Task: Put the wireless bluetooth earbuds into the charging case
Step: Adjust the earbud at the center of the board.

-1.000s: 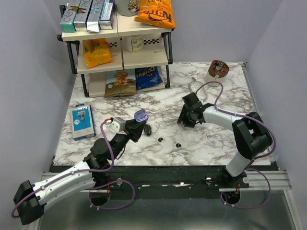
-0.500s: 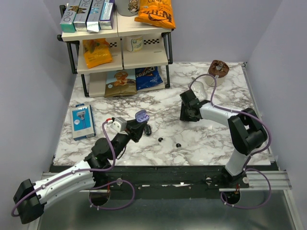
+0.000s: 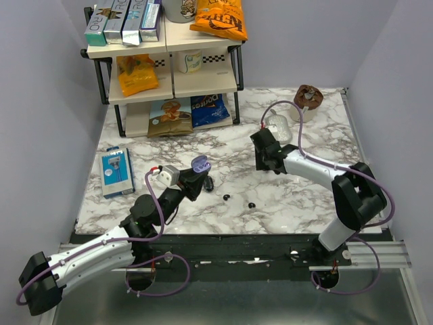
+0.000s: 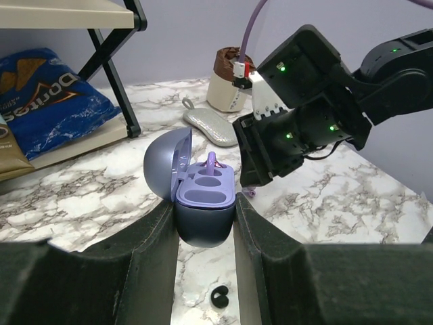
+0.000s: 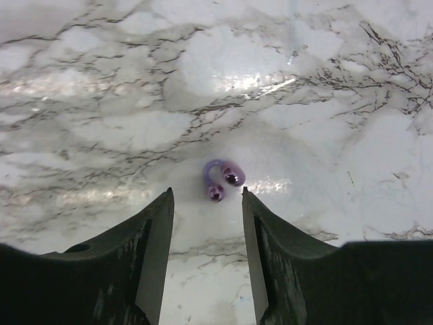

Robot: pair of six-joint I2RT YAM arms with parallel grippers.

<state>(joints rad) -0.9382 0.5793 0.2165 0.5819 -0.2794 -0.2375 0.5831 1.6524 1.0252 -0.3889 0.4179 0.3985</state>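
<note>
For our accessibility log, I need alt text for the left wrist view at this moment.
The left gripper clamps a purple case, lid open. A black earbud lies on the marble table, nearer the camera; behind the case, the right gripper points down at the table.

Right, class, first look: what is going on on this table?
The left hand grips the open purple charging case by its base, with the lid tipped back and one purple earbud in its slot. The right hand is open and points down at a small purple piece on the marble table. The two black earbuds lie loose on the table between the arms, not yet in the case.
</note>
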